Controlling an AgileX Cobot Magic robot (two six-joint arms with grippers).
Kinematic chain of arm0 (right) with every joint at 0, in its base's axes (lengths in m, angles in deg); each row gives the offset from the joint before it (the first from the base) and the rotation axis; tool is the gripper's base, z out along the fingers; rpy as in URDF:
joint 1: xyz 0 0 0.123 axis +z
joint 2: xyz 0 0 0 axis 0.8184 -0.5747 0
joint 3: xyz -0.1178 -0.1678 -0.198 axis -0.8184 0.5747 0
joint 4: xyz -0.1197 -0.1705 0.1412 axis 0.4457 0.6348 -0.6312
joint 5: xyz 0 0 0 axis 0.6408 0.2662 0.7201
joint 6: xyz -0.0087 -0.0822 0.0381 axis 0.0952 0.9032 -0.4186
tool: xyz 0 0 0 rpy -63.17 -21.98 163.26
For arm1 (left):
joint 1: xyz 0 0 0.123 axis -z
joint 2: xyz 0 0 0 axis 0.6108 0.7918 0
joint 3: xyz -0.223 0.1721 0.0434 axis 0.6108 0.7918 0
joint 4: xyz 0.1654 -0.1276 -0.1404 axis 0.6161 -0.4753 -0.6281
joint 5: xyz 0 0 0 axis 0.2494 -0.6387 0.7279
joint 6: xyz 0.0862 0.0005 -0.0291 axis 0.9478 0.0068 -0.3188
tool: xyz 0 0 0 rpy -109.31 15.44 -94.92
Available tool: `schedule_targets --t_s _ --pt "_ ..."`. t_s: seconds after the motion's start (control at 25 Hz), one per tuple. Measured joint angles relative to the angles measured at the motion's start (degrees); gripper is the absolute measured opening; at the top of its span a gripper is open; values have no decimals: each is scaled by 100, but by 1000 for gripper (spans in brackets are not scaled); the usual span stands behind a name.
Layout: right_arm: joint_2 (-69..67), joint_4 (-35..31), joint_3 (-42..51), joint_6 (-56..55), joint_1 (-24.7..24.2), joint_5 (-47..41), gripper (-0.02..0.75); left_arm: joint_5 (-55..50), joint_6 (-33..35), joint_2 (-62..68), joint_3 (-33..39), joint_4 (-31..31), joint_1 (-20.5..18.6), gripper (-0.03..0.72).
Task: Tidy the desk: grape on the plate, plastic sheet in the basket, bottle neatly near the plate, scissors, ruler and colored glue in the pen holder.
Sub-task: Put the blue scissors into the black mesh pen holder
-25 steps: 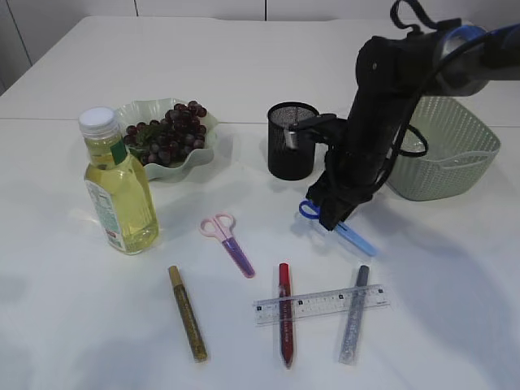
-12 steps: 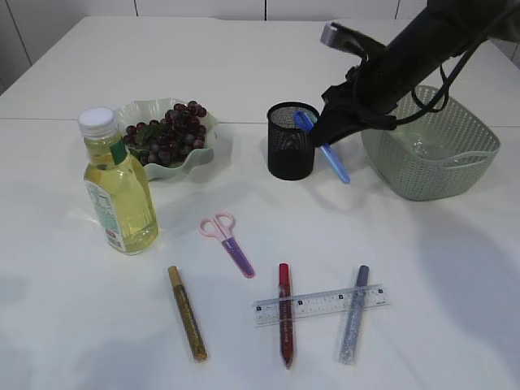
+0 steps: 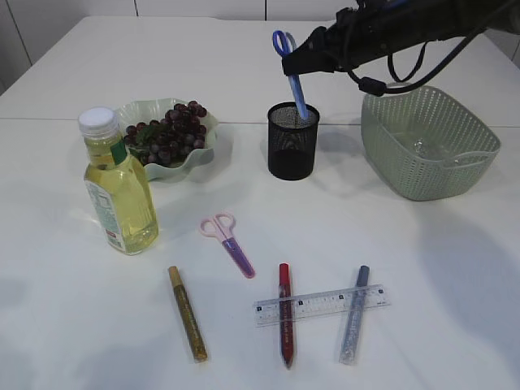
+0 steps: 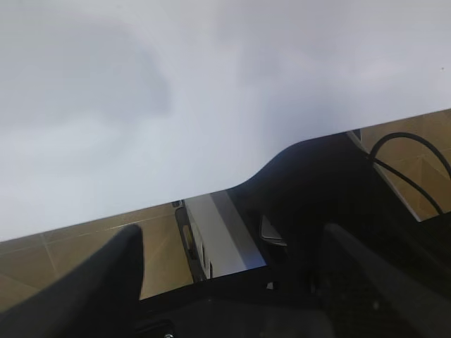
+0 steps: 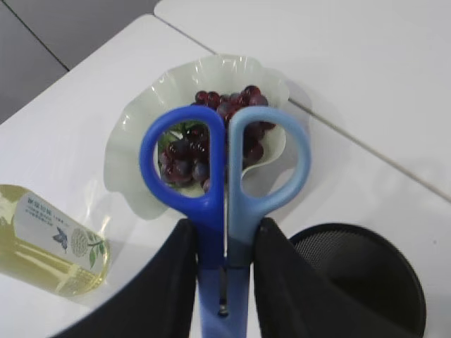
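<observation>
Right wrist view: the blue scissors [image 5: 225, 176] stand handles-up, pinched just below the loops between the two black fingers [image 5: 165, 282] of the right end effector [image 3: 305, 58], which is closed on them. Their blade tips dip into the black mesh pen holder [image 3: 292, 142] directly beneath the end effector. Beyond the handles sits the plate [image 5: 134, 141] with grapes [image 5: 218, 134], and the bottle [image 5: 49, 243] lies farther off to the side. Below the end effector on the counter [image 3: 422, 284] lie pink scissors [image 3: 227, 237], three glue sticks and the ruler [image 3: 321, 305]. The basket [image 3: 426, 142] stands beside the pen holder. The left end effector [image 4: 225, 282] hangs wide apart, holding nothing, past the counter's edge.
</observation>
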Motion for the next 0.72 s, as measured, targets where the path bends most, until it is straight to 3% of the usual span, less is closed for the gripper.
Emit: schedule_targets --t_s 0.44,0.72 --pt "-674 -1466 -12 2383 0 397 214 -231 0 0 0 -178 0 561" --pt "-815 -2273 -33 3223 0 504 214 -356 0 0 0 -188 0 561"
